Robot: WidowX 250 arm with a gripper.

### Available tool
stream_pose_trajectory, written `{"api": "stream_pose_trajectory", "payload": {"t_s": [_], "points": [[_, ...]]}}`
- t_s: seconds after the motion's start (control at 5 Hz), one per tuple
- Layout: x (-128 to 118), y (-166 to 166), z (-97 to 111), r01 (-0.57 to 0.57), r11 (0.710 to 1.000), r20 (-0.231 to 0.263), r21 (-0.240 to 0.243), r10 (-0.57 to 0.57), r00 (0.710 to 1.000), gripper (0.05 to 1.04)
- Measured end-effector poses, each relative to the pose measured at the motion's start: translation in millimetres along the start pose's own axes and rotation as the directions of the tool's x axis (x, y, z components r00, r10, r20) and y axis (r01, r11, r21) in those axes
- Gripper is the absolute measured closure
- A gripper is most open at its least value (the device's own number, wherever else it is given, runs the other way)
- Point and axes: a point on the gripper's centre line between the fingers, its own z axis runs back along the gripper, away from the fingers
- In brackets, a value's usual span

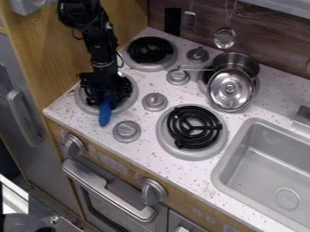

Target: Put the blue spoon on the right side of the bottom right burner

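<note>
On the camera view now, I have one arm coming down from the upper left, and my gripper [104, 93] sits right over the bottom left burner [82, 100]. One blue spoon [104, 113] here, its upper part hidden at the gripper, its rounded end showing across that burner's front rim. Wide, narrow or clamped on the spoon? I cannot tell from this angle. Counting burners: four, with one at top left [150, 68], one at bottom right [189, 155] with its black coil bare, and one at top right [257, 86], partly covered by one metal pot [242, 61] and one round lid [224, 97] tilted beside it. Four knobs run between the burners, the nearest knob [126, 131] just beside the spoon, and two more are on the front panel. One sink [221, 174] to the right, one perforated ladle [225, 38] on the wall. Back to the spoon: its long axis runs nearly up and down the view, leaning a touch, and the blue rounded end points toward the counter's front edge.
</note>
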Motion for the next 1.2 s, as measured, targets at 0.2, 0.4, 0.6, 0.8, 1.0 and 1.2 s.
{"api": "stream_pose_trajectory", "payload": {"t_s": [0.2,0.4,0.6,0.8,1.0,1.2], "points": [[15.1,-44.7,36.9,0.093,0.995,0.102,0.030,-0.096,0.990,0.717],[23.5,-97.1,59.2,0.202,0.979,0.131,0.012,-0.202,0.971,0.717],[26.2,-147.6,69.8,0.313,0.949,0.150,-0.028,-0.305,0.940,0.717],[4.7,-192.9,50.7,0.375,0.926,0.083,-0.048,-0.370,0.925,0.718],[-14.2,-227.0,42.0,0.388,0.919,0.038,-0.070,-0.386,0.922,0.719],[-45.7,-216.7,26.4,0.323,0.944,-0.052,-0.059,-0.326,0.944,0.719]]}}
